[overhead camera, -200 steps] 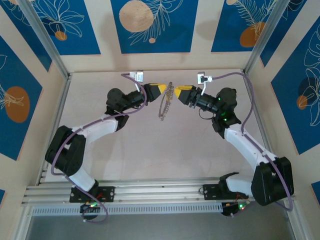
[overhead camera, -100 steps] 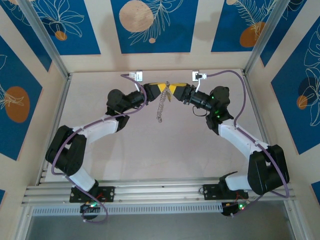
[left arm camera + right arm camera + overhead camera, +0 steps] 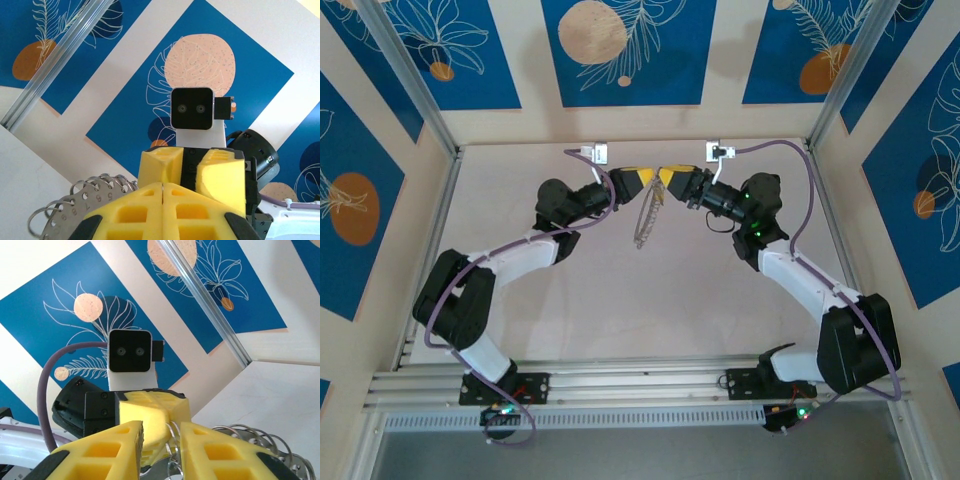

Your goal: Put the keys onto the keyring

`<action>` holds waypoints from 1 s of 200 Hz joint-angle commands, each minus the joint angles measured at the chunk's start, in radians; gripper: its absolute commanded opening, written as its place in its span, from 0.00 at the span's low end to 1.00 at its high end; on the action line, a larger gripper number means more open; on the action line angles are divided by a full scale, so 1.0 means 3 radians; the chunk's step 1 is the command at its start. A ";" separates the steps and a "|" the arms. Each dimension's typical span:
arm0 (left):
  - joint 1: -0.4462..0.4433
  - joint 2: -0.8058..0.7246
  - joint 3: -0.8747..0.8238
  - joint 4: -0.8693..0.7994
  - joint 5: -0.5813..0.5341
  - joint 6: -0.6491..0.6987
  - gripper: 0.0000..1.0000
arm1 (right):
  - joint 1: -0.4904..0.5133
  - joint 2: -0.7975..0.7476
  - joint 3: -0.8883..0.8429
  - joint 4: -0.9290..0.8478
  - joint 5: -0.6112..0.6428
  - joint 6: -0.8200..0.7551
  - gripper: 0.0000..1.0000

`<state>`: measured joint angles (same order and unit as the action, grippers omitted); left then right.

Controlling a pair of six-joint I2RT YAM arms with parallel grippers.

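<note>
Your right gripper [image 3: 668,180] is close beside the left gripper [image 3: 642,178] at the worktop's [image 3: 620,300] 12 o'clock, its jaws narrowed but still gapped around the keyring [image 3: 646,218], which the left's closed jaws hold dangling, so a second grip looks imminent.

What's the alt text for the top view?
The grey keyring hangs where the yellow left gripper and right gripper come almost tip to tip, over the far middle of the table. Both arms reach in from the near edge.
</note>
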<state>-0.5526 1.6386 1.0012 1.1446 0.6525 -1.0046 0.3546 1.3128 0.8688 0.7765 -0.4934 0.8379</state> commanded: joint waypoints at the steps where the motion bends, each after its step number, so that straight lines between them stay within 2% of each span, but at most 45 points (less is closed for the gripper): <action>1: -0.0039 0.0009 0.0036 0.0214 -0.0027 0.0003 0.00 | 0.0043 0.0053 0.0110 0.0045 -0.0018 -0.0068 0.25; 92: -0.0035 0.0004 0.0058 0.0214 -0.0019 0.0016 0.00 | 0.0068 0.0143 0.0070 0.0042 -0.0024 -0.0069 0.23; 131: -0.0040 -0.0011 0.0043 0.0213 -0.0016 0.0022 0.00 | 0.0014 0.0069 -0.0047 0.0048 0.0062 -0.0064 0.26; 200: -0.0036 -0.0006 0.0037 0.0214 -0.0010 0.0022 0.00 | -0.0015 0.0057 -0.0073 0.0064 0.0036 -0.0047 0.27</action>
<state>-0.5529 1.6398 1.0012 1.1446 0.6525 -1.0042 0.3531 1.3396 0.8551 0.7891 -0.4858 0.8375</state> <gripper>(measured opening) 0.049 0.264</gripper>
